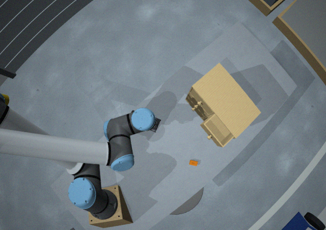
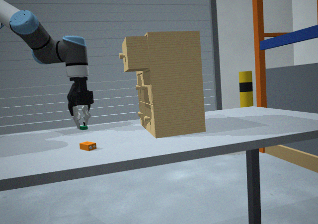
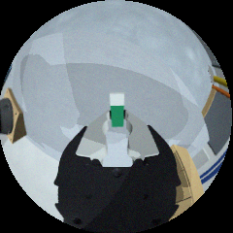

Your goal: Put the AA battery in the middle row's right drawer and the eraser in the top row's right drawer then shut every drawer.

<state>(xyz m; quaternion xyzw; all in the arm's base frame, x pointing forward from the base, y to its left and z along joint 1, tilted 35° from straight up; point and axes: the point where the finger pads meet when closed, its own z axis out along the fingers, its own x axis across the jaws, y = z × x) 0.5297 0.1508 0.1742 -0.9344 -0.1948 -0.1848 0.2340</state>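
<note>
Pincer (image 1: 156,124) (image 2: 81,126) (image 3: 116,110) nearly closed, tips pointing down, gripping the green-and-white eraser (image 2: 83,127) (image 3: 117,111) by its sides, low over the table (image 1: 181,143) (image 2: 123,149) (image 3: 44,102); can't tell if it's touching. Well apart from the pincer, the chest (image 1: 226,98) (image 2: 177,83) (image 3: 190,177) stands upright with its top-row right drawer (image 1: 218,130) (image 2: 135,53) pulled out above pincer height. Orange block (image 1: 193,162) (image 2: 87,145) is also apart from the pincer, exterior-camera side.
</note>
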